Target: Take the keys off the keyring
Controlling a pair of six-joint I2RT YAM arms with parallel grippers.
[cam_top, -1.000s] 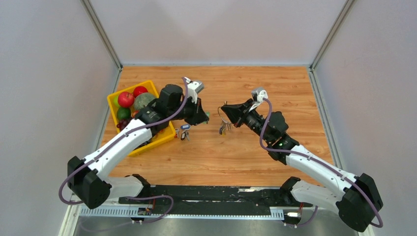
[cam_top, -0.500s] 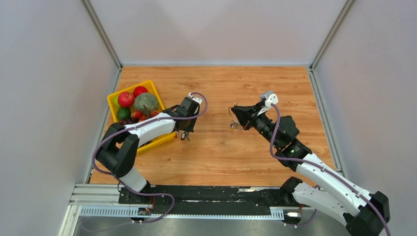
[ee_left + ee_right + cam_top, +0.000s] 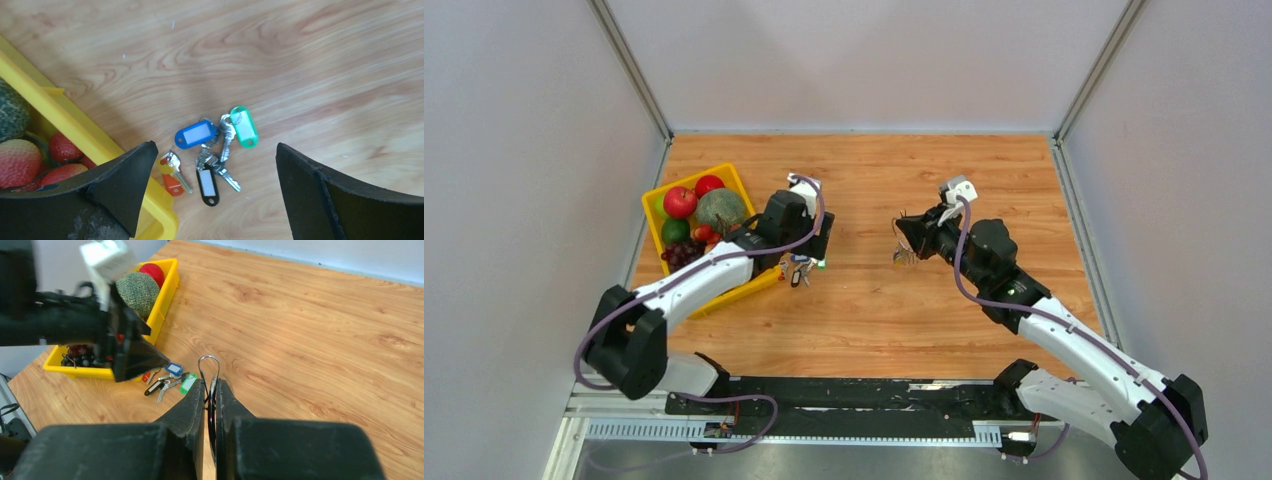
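Several keys (image 3: 215, 150) with blue, green, black and yellow-orange tags lie loose in a small pile on the wooden table, next to the yellow basket. My left gripper (image 3: 215, 147) hovers right over that pile (image 3: 799, 268), jaws wide open and empty. My right gripper (image 3: 210, 382) is shut on the keyring (image 3: 208, 362), whose thin silver wire loop sticks up from between its fingers. In the top view the right gripper (image 3: 906, 230) holds the keyring (image 3: 902, 254) above the table's middle, with small pieces dangling under it that are too small to make out.
The yellow basket (image 3: 656, 200) of fruit stands at the left, its rim (image 3: 65, 122) just beside the key pile. Grey walls close in the table on three sides.
My left gripper drew back from the right gripper to the pile by the basket and opened, and a green-tagged key now lies there. The right gripper shifted slightly right, still shut on the keyring.
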